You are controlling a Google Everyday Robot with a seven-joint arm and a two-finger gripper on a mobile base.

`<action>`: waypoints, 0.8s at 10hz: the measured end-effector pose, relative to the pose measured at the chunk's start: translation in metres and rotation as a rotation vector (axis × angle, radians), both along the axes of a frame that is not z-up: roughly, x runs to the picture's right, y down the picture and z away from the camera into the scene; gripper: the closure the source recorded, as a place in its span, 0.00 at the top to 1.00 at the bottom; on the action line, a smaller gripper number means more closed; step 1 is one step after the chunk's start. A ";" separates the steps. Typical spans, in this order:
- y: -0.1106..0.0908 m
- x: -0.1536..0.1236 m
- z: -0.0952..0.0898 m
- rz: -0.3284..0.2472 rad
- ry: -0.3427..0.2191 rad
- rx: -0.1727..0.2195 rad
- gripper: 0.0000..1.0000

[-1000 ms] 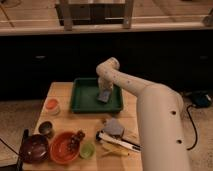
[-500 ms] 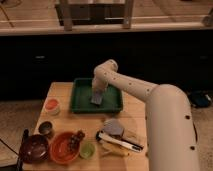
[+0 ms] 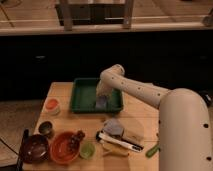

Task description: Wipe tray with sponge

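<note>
A dark green tray point(image 3: 82, 95) with a raised rim lies at the back of the wooden table. Inside it, toward the right side, a small grey-blue sponge point(image 3: 101, 101) rests on the tray floor. My gripper point(image 3: 102, 95) comes down from the white arm right over the sponge and holds it. The arm reaches in from the lower right and hides the tray's back right corner.
An orange bowl point(image 3: 63, 147), a dark brown bowl point(image 3: 34, 148), a small green cup point(image 3: 87, 149) and a dark cup point(image 3: 46, 128) stand at the front left. A white jar with an orange lid point(image 3: 52, 106) sits left of the tray. Utensils and a grey-blue lump point(image 3: 114, 127) lie at the front centre.
The gripper and the sponge have slid left across the tray floor, then moved back right and toward the front.
</note>
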State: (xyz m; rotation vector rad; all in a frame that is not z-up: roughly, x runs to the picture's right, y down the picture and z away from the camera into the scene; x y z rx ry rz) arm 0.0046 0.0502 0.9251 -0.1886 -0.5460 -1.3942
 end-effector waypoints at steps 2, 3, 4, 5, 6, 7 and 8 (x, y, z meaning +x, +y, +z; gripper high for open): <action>-0.006 0.028 0.010 0.023 0.052 -0.013 0.02; -0.013 0.035 0.017 0.029 0.067 -0.017 0.02; -0.017 0.036 0.021 0.031 0.072 -0.017 0.02; -0.022 0.035 0.027 0.034 0.073 -0.016 0.02; -0.025 0.030 0.030 0.032 0.068 -0.013 0.02; -0.029 0.017 0.032 0.026 0.050 -0.007 0.02; -0.033 0.002 0.032 0.023 0.028 0.001 0.02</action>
